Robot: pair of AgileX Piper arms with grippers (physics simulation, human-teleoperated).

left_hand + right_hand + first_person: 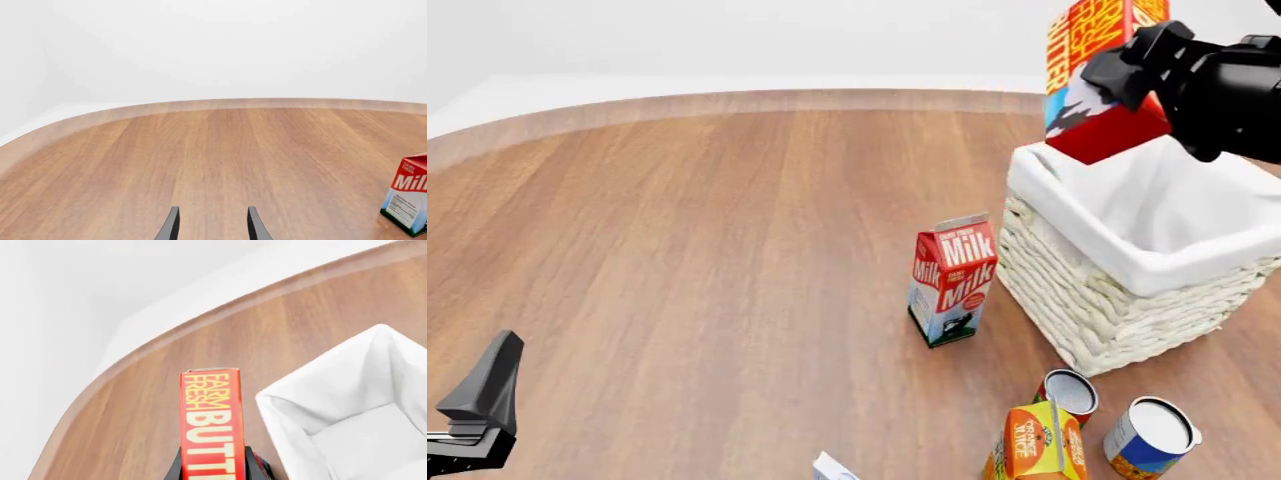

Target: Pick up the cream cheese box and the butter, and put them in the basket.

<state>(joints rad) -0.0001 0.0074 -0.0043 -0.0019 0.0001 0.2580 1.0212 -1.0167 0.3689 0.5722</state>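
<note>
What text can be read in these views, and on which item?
"FARM FRESH BUTT", cut off: butter in the right gripper.
"Milk": milk carton; "Mil", cut off, in the left wrist view.
"JUICE": juice carton, upper word blurred.
Milk carton's small print and the cans' labels: unreadable.

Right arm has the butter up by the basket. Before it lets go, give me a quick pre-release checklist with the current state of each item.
1. Right gripper shut on the butter: ok, fingers flank the box in the right wrist view.
2. Butter lifted above the basket rim: ok.
3. Butter fully over the opening: not ok, it hangs over the far-left corner of the rim.
4. Basket interior free: ok for the part in view, only white lining shows.
5. Left gripper out of the way: ok, open and low at near left.
6. Cream cheese box location: cannot tell, only a white corner shows at the front view's bottom edge.
</note>
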